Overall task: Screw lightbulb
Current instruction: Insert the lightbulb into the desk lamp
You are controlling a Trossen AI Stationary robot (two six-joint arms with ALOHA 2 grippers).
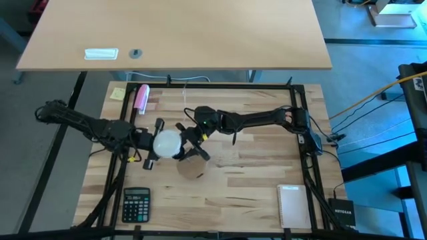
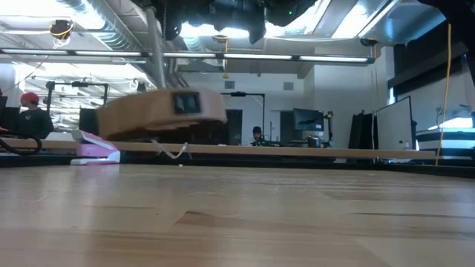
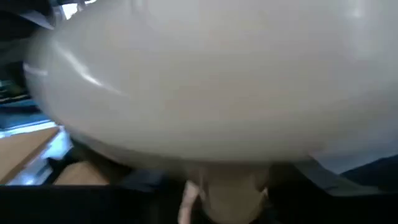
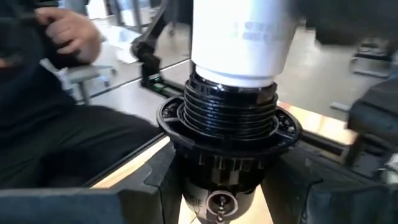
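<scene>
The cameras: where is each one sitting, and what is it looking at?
High view: above the table, looking down; both arms show, the left gripper open around the lightbulb, the right gripper beside it.
Low view: at tabletop height, looking across at the lifted wooden disc.
Left wrist view: right against the lightbulb.
Right wrist view: facing the black socket; own fingers at the bottom.
Shared: lightbulb in high and both wrist views.

My table (image 1: pixel 247 180) is pale butcher-block wood inside a black frame. On it lie a calculator (image 1: pixel 136 204) at the near left corner, a notepad (image 1: pixel 291 205) near right, and a pink object (image 1: pixel 141 98) beside a yellow sticky note (image 1: pixel 118 93) far left.
</scene>
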